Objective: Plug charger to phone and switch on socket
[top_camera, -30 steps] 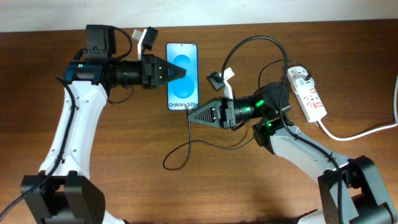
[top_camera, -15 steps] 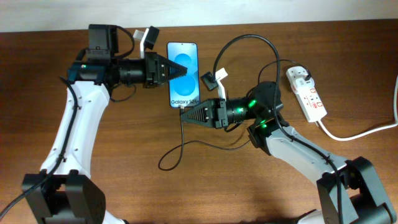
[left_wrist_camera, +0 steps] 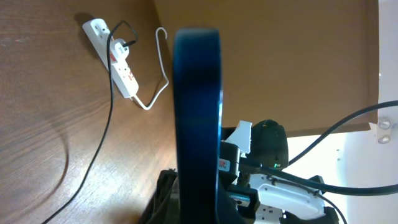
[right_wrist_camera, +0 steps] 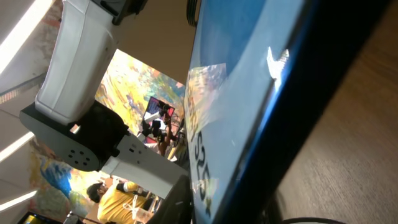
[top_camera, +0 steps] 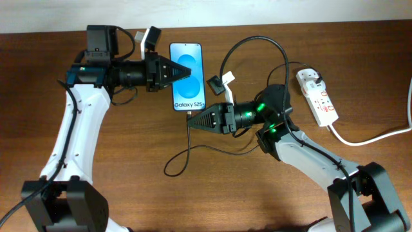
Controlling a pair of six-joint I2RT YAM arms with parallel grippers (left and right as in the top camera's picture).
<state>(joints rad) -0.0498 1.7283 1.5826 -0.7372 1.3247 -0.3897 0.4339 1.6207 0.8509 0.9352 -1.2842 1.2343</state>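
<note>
Left end effector [top_camera: 187, 72] clamped shut on phone [top_camera: 187, 95]. Right end effector [top_camera: 191, 118] pinched on charger [top_camera: 187, 138] tip, phone's bottom edge just ahead of it; socket [top_camera: 318, 96] well behind. Risk: skewed plug missing port through slip in left grip; tug-out from snagged cable.

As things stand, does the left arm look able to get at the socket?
Probably not. The left gripper is shut on the phone, and the socket lies far to the right, with the right arm and the charger cable between them.
</note>
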